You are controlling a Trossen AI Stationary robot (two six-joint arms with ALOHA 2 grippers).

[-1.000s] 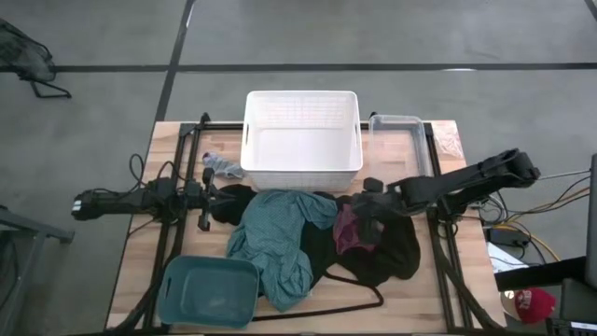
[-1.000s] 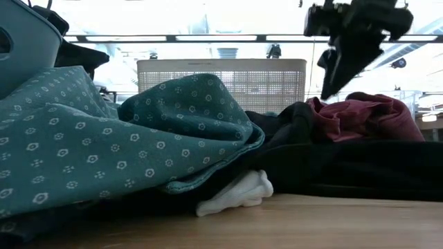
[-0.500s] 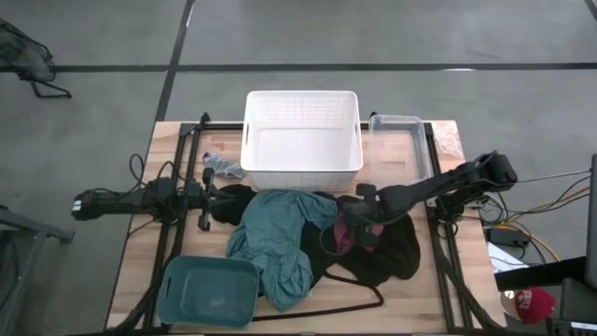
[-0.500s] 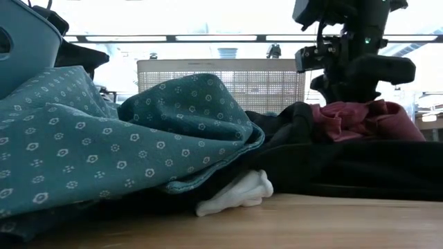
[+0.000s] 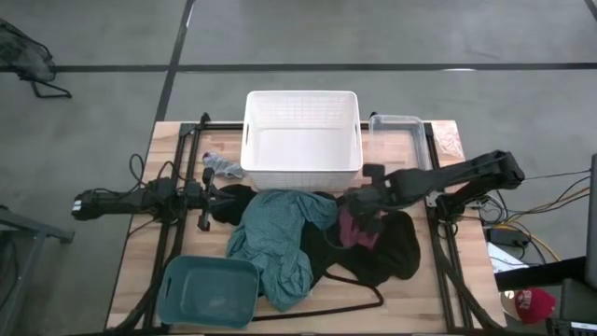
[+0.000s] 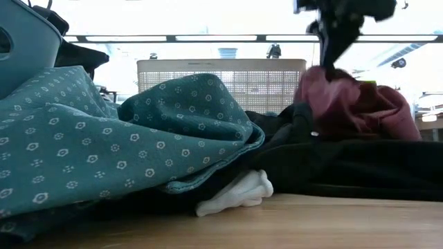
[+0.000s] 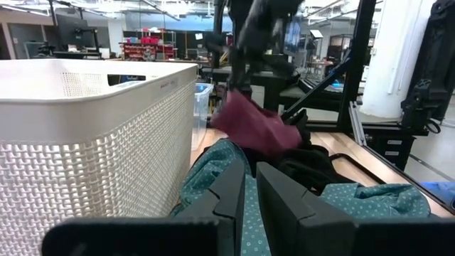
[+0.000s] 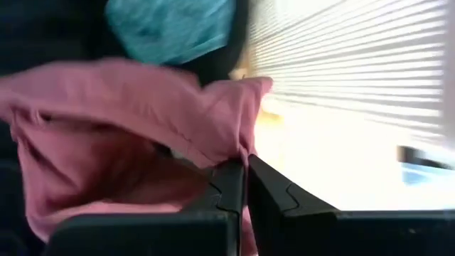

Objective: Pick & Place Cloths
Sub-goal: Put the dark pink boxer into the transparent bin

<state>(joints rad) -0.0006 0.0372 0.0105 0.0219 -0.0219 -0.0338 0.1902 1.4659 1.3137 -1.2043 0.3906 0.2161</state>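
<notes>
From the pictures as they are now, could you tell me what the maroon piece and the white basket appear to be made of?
The maroon cloth looks like soft, matte woven fabric: it folds and drapes limply where the right gripper pinches it. The white basket looks like rigid moulded plastic, smooth, with perforated lattice walls holding a straight shape.

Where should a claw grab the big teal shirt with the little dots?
Probably on the teal shirt's tall bunched hump, coming straight down from above. That fold stands up off the table, so fingers can close around it. The left claw waits nearest; the right claw is shut on the maroon cloth.
</notes>
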